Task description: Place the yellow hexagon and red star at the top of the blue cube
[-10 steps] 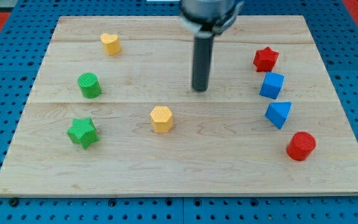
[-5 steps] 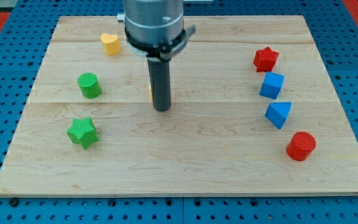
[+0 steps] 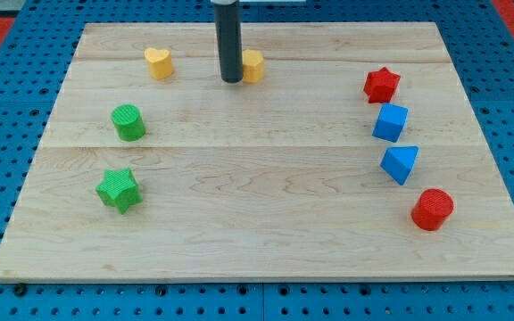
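The yellow hexagon (image 3: 252,65) lies near the view's top, partly hidden behind my rod. My tip (image 3: 231,80) rests just to its left, touching or nearly touching it. The red star (image 3: 382,85) sits at the view's right, directly above the blue cube (image 3: 390,122) and close to it. The hexagon is far to the left of both.
A blue triangular block (image 3: 401,164) and a red cylinder (image 3: 432,209) lie below the cube. A yellow heart-shaped block (image 3: 158,62) is at the top left. A green cylinder (image 3: 128,121) and green star (image 3: 119,189) are at the left of the wooden board (image 3: 266,241).
My tip went down-left to the yellow hexagon, then pushed it up the board. The hexagon moved from the board's middle to near the top edge. Other blocks stayed put.
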You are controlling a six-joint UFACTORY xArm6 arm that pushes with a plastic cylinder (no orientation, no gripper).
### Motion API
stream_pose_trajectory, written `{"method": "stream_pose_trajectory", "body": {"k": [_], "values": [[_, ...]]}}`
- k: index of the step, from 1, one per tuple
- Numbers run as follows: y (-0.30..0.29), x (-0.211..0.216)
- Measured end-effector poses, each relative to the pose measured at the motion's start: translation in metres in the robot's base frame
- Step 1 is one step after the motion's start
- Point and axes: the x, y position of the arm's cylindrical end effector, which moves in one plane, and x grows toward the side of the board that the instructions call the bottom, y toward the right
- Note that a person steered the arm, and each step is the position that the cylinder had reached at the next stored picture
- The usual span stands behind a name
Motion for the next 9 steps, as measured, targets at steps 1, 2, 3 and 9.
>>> {"method": "stream_pose_trajectory", "body": {"k": [1,2,3,9], "values": [[-0.063,-0.001],[-0.05,-0.004],[0.017,-0.04],[0.052,0.013]]}}
